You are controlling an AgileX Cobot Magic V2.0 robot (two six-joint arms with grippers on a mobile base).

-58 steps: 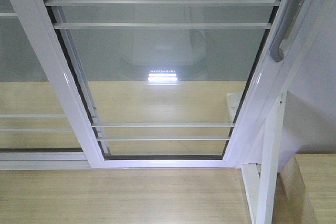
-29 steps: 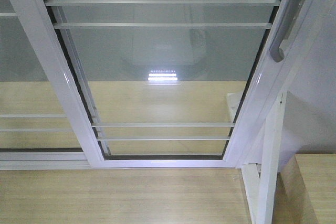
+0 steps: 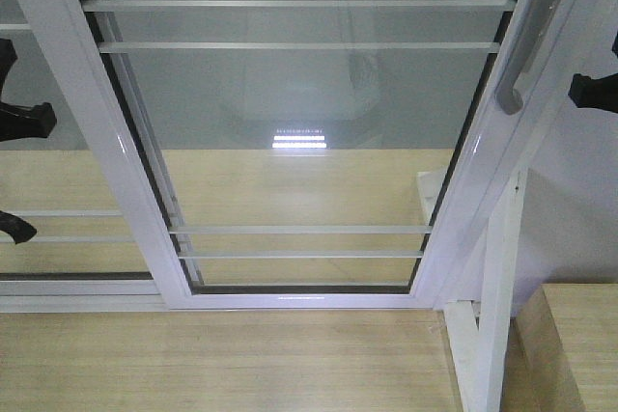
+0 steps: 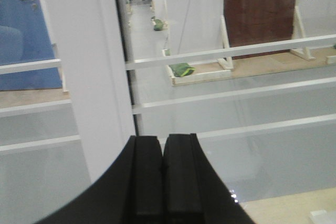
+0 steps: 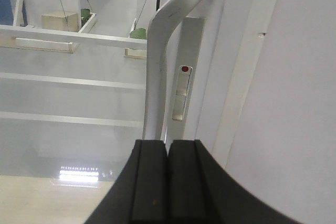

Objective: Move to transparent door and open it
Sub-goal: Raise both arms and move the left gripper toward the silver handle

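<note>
The door [image 3: 299, 94] is filling the middle of the front view, its handle [image 3: 521, 55] running down the right stile. The right gripper [image 5: 168, 148] is hovering just before that handle, fingers pressed together and gripping nothing (a latch [image 5: 181, 95] with a red dot is sitting beside the handle). The left gripper [image 4: 161, 145], likewise pressed together and empty, is pointing at a white upright [image 4: 89, 77] beside the barred glass.

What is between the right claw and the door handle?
Nothing. In the right wrist view the shut right claw faces the handle directly, and no object stands in the gap; only the white stile shows behind it.
</note>
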